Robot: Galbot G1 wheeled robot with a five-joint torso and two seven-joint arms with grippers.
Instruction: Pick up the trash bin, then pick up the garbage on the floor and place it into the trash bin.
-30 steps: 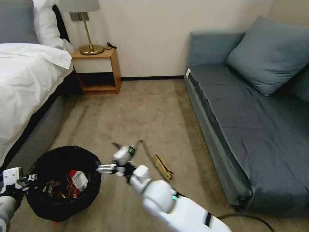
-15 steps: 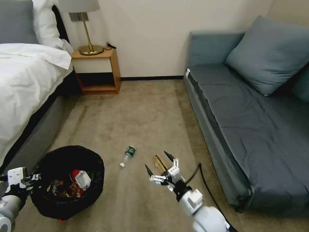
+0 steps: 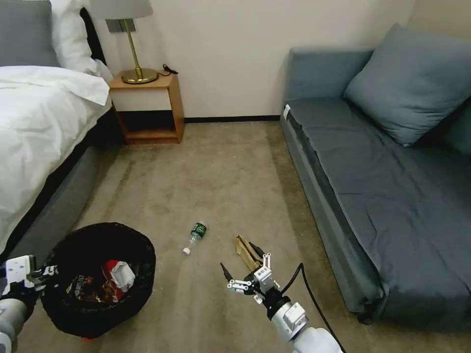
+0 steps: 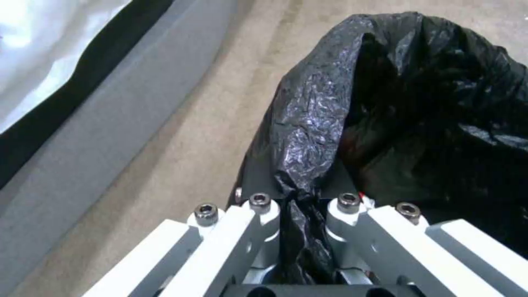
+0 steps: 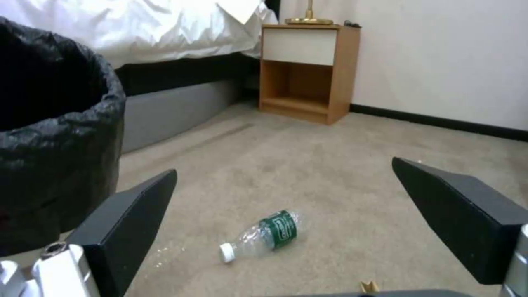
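Presently our right gripper (image 3: pixel 244 270) hovers low over the carpet (image 3: pixel 221 171) with fingers (image 5: pixel 129 216) spread wide and empty, while our left gripper (image 4: pixel 300 214) is clamped on the black liner at the rim of the trash bin (image 3: pixel 98 277), carried at our left near the bed (image 3: pixel 39 127). The bottle (image 3: pixel 195 236) lies just ahead and the paper bag (image 3: pixel 248 252) just beside the fingertips; red wrappers (image 3: pixel 115 274) already sit inside. We judge collection mid-way: next comes lowering and closing on one piece.
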